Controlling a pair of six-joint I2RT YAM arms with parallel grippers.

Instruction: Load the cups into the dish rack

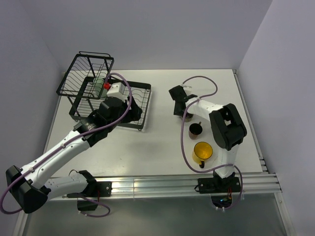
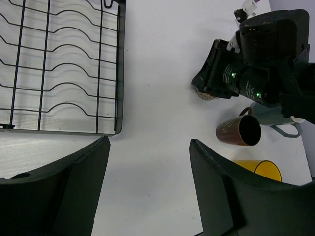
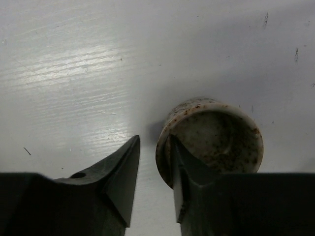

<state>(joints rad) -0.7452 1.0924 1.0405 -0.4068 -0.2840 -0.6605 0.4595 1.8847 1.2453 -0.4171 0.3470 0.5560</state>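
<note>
My right gripper [image 3: 155, 140] straddles the near wall of the beige speckled cup [image 3: 216, 132]. One finger is inside it and the other stands outside, a small gap off the wall, so the jaws are open. From above, that gripper [image 1: 183, 113] hangs over the same cup [image 1: 188, 118]. The dark brown mug [image 1: 196, 129] stands upright, and the yellow mug [image 1: 203, 151] is nearer. The pale green cup [image 1: 100, 82] sits in the basket of the dish rack [image 1: 74, 81]. My left gripper [image 1: 132, 112] hovers by the rack's tray, open and empty [image 2: 149, 142].
The left wrist view shows the rack's flat tray of curved slots [image 2: 118, 73] at upper left, with the brown mug [image 2: 238, 130] and the yellow mug [image 2: 263, 167] at right. Purple cables loop over both arms. A metal rail [image 1: 162, 184] runs along the near table edge.
</note>
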